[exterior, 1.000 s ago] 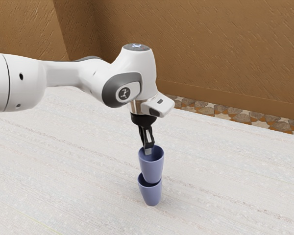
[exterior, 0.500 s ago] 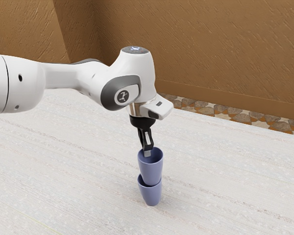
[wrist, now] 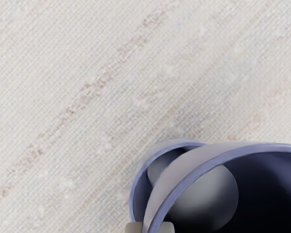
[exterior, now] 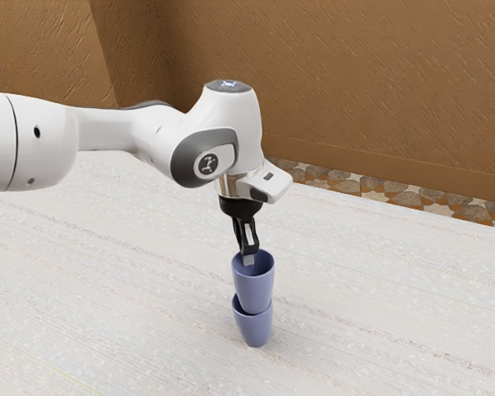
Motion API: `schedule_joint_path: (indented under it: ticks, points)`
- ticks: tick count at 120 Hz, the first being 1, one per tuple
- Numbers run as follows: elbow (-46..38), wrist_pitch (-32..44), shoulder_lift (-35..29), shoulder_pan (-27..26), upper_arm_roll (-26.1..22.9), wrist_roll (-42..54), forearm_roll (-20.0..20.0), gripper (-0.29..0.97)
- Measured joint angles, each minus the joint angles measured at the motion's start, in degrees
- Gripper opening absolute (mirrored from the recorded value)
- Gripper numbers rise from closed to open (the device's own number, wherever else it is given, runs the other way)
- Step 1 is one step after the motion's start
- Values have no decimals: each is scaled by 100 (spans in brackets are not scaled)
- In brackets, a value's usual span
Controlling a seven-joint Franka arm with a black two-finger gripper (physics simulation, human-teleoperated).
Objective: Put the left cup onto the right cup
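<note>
Lower cup (exterior: 252, 326) stands on the table (exterior: 99, 289). Upper cup (exterior: 253, 280) is held with only its base at the lower one's mouth, at its twelve o'clock, rims looking off-centre. The gripper (exterior: 247, 256), its arm entering from ten o'clock, is clenched on the upper cup's rim. Risk: a sideways pull-out would likely drag the rim and topple the stack.

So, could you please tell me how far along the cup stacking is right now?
Done: the upper cup has been brought to the mouth of the lower cup, which stands on the table. In hand: the end effector grips the upper cup's rim. Left: lowering the upper cup further in, opening the end effector and lifting clear, probably all that remains.
</note>
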Motion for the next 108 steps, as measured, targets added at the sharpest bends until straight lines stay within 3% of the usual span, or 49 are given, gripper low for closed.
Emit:
schedule_joint_path:
  ticks: [48,80,108]
  points:
    - [-28,9,23,0,0,1,-7,-8]
    - [-40,30,23,1,-1,25,-41,19]
    - [-31,34,10,1,-2,45,-53,50]
